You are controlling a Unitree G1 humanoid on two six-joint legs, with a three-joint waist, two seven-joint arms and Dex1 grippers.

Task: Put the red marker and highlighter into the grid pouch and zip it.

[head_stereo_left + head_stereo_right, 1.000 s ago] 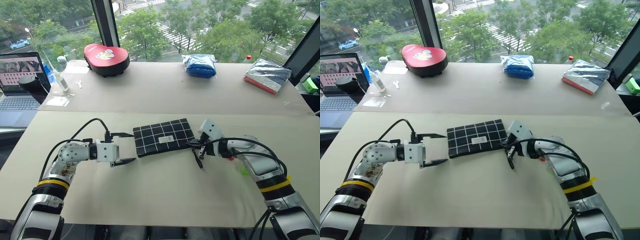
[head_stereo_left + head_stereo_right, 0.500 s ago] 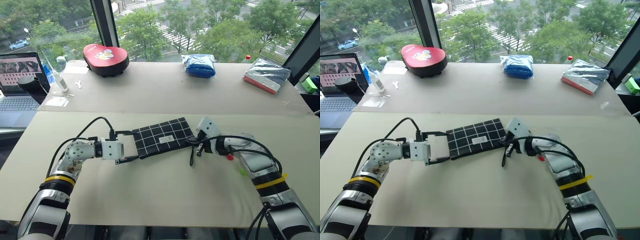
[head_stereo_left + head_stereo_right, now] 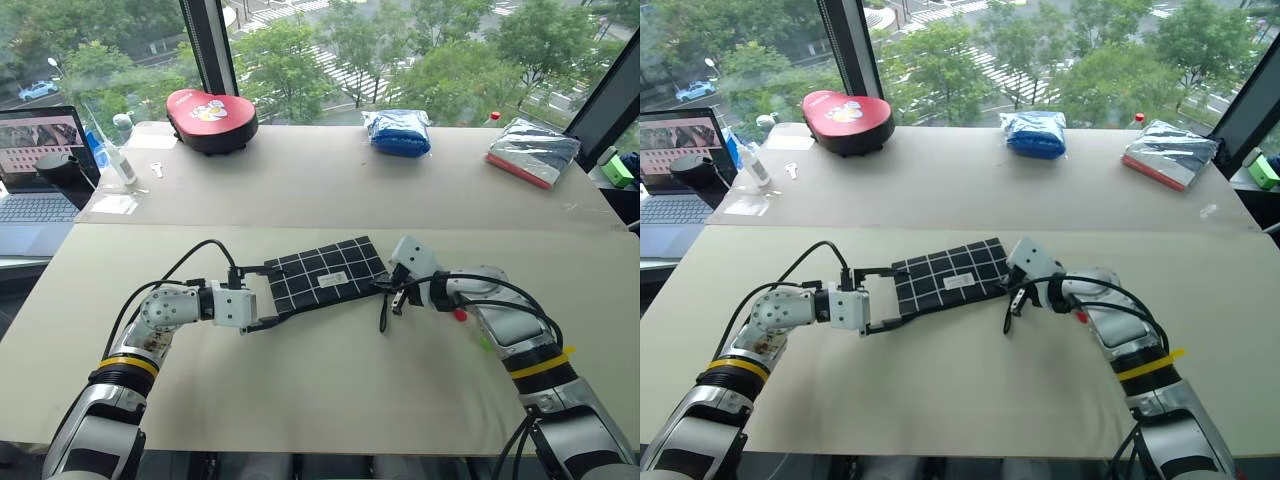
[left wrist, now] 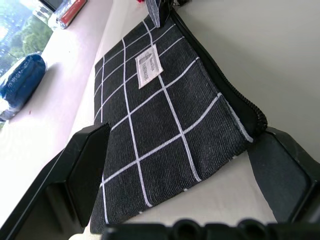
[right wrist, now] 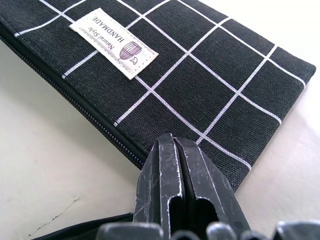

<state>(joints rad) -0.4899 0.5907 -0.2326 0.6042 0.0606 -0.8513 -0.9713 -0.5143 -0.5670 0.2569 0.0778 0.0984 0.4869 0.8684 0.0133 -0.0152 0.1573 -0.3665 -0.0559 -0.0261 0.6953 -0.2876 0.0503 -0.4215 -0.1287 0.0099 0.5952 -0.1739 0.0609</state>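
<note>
Now left end effector (image 3: 271,296) spread, straddling grid pouch (image 3: 325,273) end.

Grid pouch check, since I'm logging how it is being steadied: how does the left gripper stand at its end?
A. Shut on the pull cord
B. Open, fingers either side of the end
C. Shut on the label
B: the left gripper stands open, with the grid pouch end between its fingers.

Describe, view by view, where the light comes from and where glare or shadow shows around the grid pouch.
Left eye view: daylight comes through the window behind, and the table is evenly lit, with no hard shadows. Left wrist view: the surface beyond the grid pouch glares near-white beside the blue bag. Right wrist view: even light, with a thin shadow along the pouch's zipper edge.
</note>
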